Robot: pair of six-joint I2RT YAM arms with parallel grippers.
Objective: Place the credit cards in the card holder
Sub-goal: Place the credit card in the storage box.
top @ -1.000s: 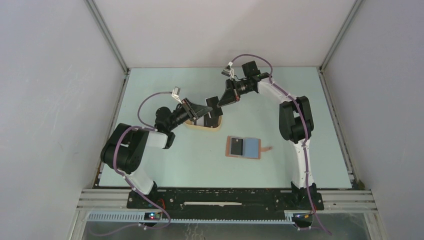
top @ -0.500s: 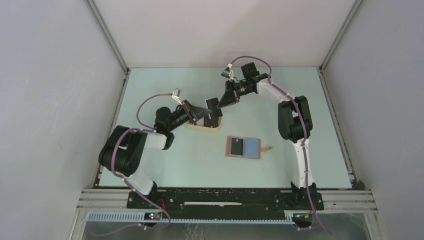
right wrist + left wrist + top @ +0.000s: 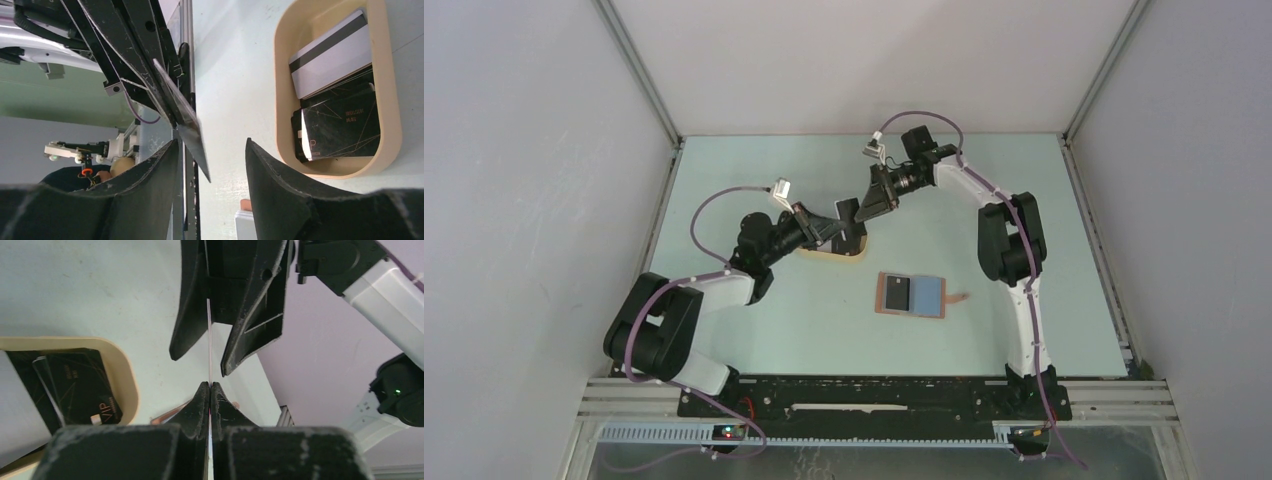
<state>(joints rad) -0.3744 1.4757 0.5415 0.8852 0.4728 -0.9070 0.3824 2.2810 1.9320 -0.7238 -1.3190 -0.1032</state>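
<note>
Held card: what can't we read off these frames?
- Held card: left wrist view shows it edge-on, face hidden; right wrist view is oblique, no print readable.
- Tray: cards overlap, count hidden; left wrist view cuts it at the frame edge.
- Card holder: too small in the top view to count cards inside; right wrist view cuts it at the bottom edge.

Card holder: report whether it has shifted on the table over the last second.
No. In the top view the card holder lies open in the same spot as before, at the same offset from the beige tray and from the near edge of the table.
</note>
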